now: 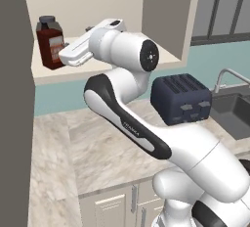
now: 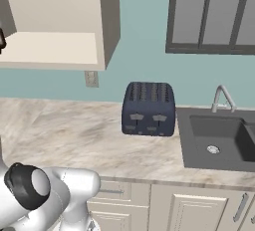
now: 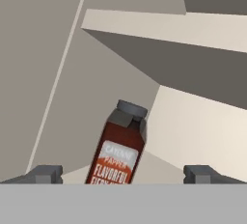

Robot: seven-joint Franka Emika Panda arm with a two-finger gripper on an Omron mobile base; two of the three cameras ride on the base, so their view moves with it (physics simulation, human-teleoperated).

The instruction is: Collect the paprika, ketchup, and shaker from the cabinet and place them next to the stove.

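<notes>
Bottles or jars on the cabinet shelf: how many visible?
1: the red-brown bottle stands at the cabinet shelf's left, ahead of the open claw. The arm may hide others.

A: What does the arm (image 1: 146, 123) look like?
B: Glossy white rounded shells, with a black band running along one link that carries small pale lettering.
A: And the joints?
B: A black round cap with a pale cross-like mark. The two fingertips (image 3: 46, 174) are small dark grey blocks.
</notes>
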